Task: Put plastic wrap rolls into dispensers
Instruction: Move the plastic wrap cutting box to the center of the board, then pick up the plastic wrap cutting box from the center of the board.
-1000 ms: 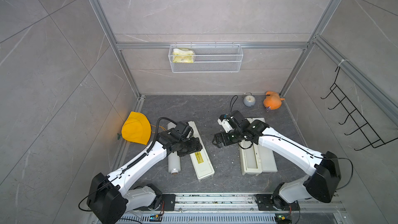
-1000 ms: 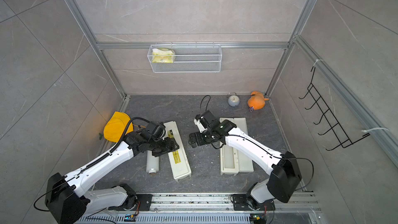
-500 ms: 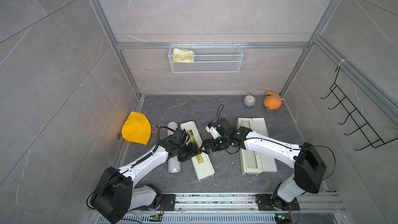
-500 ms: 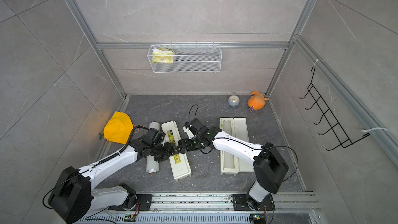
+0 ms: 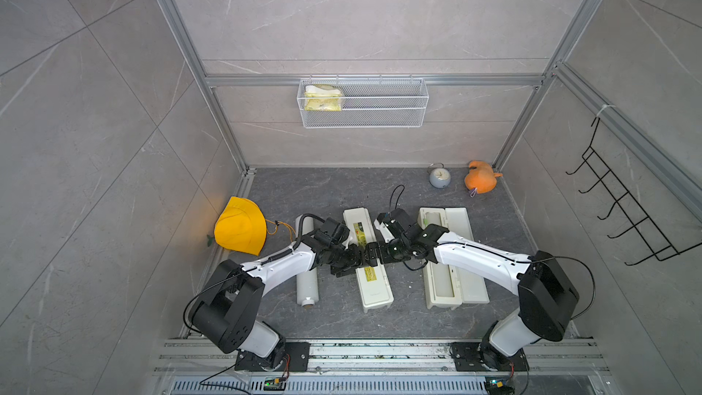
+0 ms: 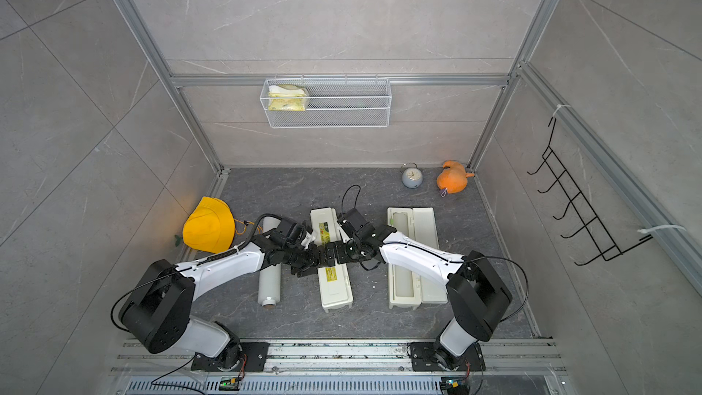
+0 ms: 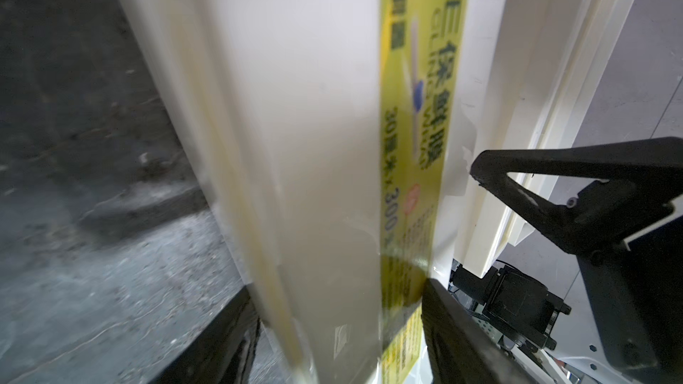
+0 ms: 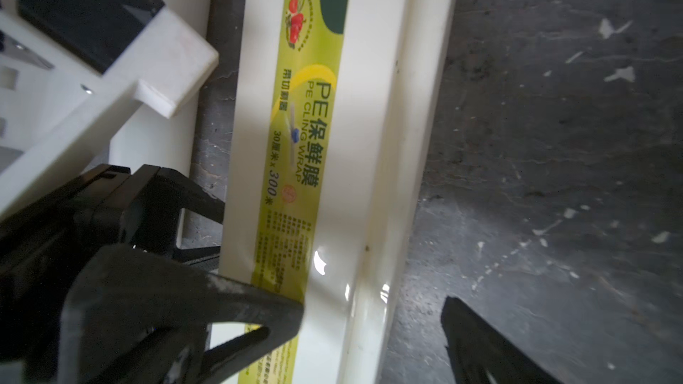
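Over mottled grey stone floor [image 5: 342, 191], saw glossy white oblong dispenser [image 5: 374, 290], lid shut; left gripper [image 7: 340, 289] straddling it, grip unclear; right gripper [image 8: 371, 306] splayed wide; milky cylindrical roll [image 5: 307, 286] lying left.

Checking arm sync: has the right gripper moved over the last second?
Yes: the right gripper moved down and now sits over the closed box.

Seen from above: left gripper [image 5: 355, 258] and right gripper [image 5: 374, 254] meet over the middle of a closed white dispenser [image 5: 376, 290] on a grey floor [image 5: 323, 191]; a plastic wrap roll [image 5: 307, 283] lies left, an open dispenser [image 5: 465, 252] right
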